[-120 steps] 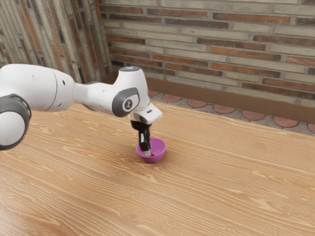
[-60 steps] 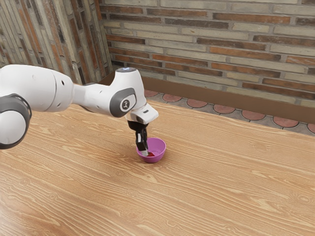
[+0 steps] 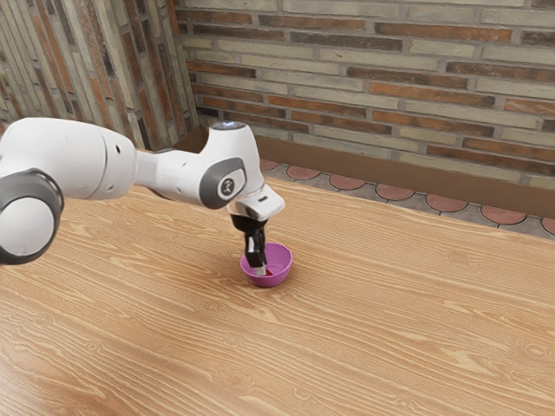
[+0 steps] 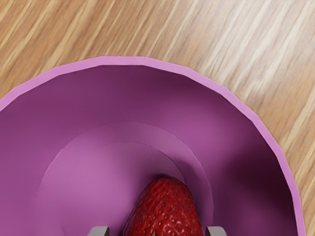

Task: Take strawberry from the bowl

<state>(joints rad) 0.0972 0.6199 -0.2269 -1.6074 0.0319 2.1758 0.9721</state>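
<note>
Wrist view: fingers (image 3: 258, 269) inside bowl rim (image 4: 123, 61), apparently open, slim gaps beside strawberry (image 4: 165, 209).

The bowl (image 3: 283, 258) stands on the table (image 3: 399, 329), with the strawberry (image 4: 165, 209) down inside it, near the bottom and off its middle. From the exterior view's left the arm (image 3: 82, 160) reaches over the table to the bowl, and the gripper (image 3: 259, 270) points down past the rim on that same side, one fingertip to each side of the strawberry. Behind the table, in the exterior view, lies a strip of floor (image 3: 395, 192), and behind that the wall (image 3: 373, 82).
</note>
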